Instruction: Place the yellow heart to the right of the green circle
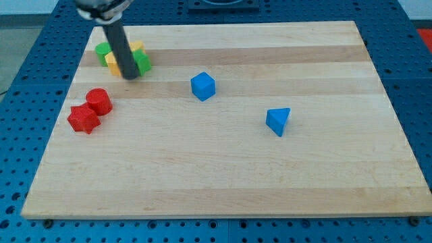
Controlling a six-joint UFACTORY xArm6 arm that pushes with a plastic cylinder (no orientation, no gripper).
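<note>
At my tip (131,76) sit two green blocks (102,48), two yellow blocks (137,46).

rod (120,47) hides yellow (138,47), green blocks (143,63) | shapes unclear

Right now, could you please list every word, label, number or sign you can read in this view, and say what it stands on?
None: no readable text anywhere.
Board: bare wood, no marks.
Blue cube, blue triangle, two red blocks, green and yellow blocks: plain faces.
Blue pegboard: only holes.
My tip, by the green and yellow blocks: unmarked.
</note>
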